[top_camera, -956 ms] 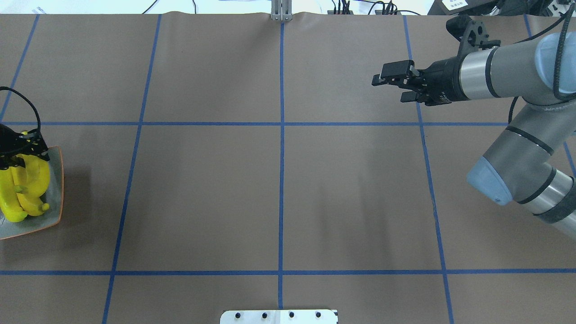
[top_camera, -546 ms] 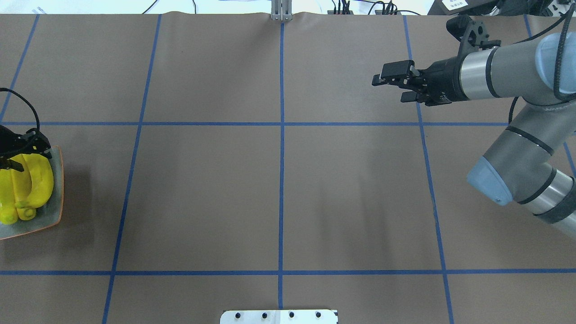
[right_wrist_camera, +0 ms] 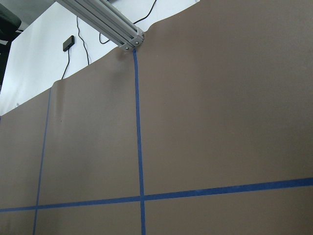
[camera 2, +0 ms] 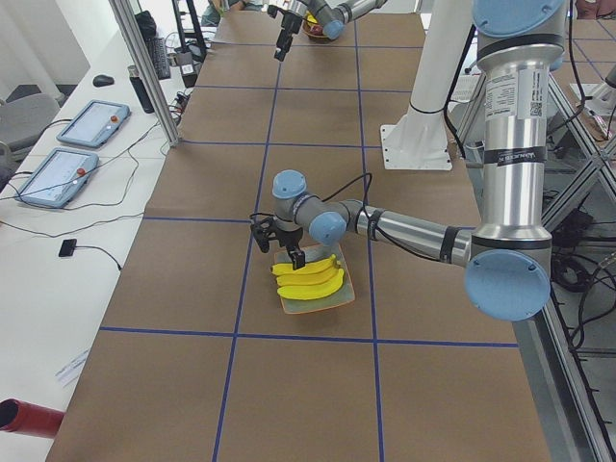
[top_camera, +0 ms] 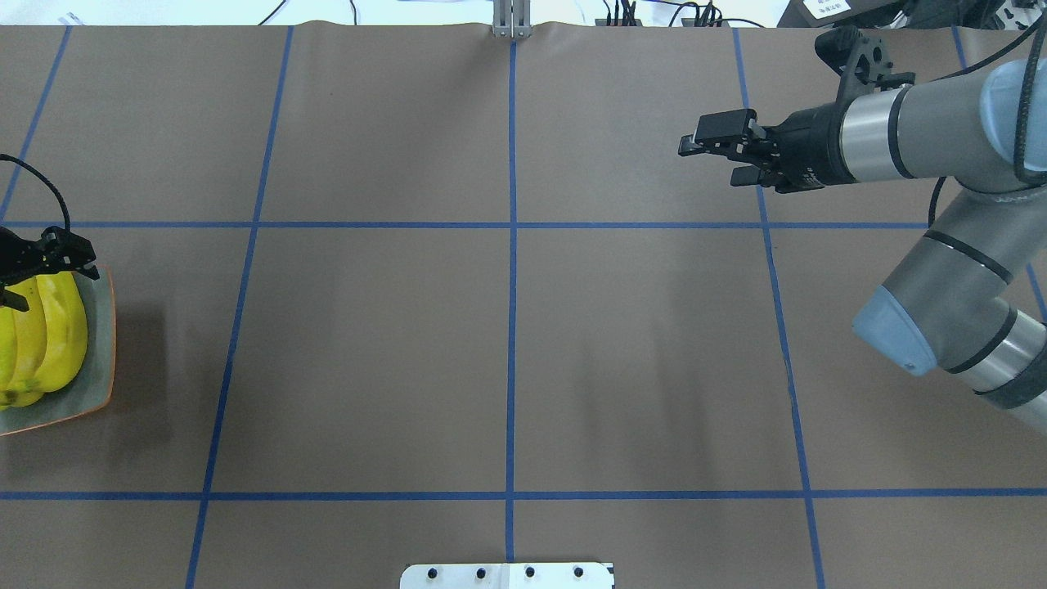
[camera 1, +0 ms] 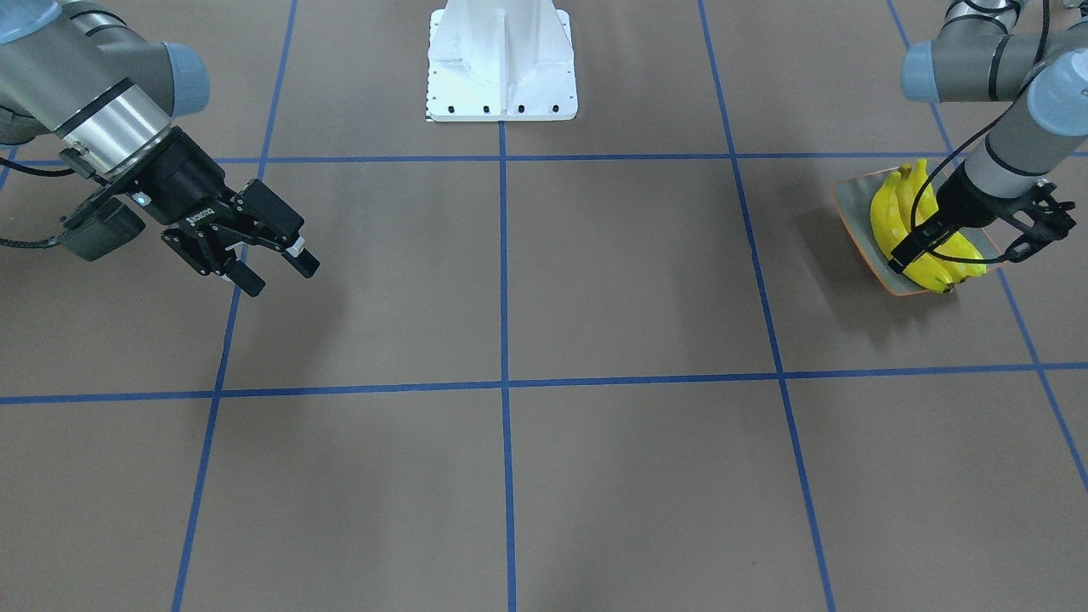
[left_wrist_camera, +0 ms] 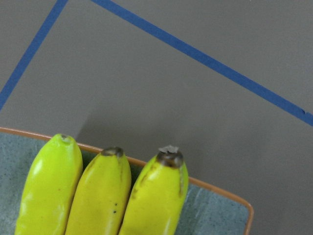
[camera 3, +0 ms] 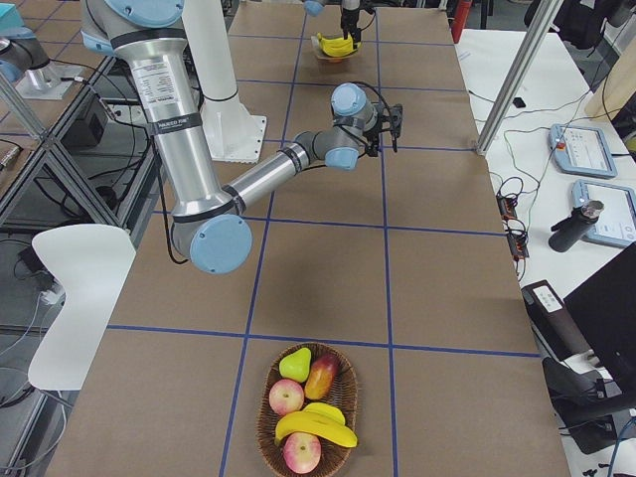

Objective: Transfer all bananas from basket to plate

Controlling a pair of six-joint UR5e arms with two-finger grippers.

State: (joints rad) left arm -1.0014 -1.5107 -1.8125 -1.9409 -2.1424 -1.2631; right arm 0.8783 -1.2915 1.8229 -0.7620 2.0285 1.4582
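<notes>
At the robot's left end of the tabletop [top_camera: 507,360], the left gripper [top_camera: 47,282] hung low over the plate [top_camera: 105,343]. Its jaws looked spread and had hold of nothing — one black finger showed beside the far end of the outermost banana, and the other was partly cut off by the edge of the overhead view. Beneath it, three bananas [top_camera: 59,331] lay side by side and touching on the plate. In the left wrist view their tips reached the thin orange rim. The plate sat flat on the brown tabletop, which was marked with a blue tape grid [top_camera: 512,245].

Well apart, toward the opposite end, the right gripper [top_camera: 710,162] hovered above bare tabletop. Its jaws were wide apart and empty, pointing toward the middle line.

Farther out — at the robot's right end, seen from the exterior right and left cameras — the basket [camera 3: 261,422] stood on the tabletop. It held a pear [camera 3: 295,365], reddish apples [camera 3: 286,396] and at least one further banana [camera 3: 318,429].
</notes>
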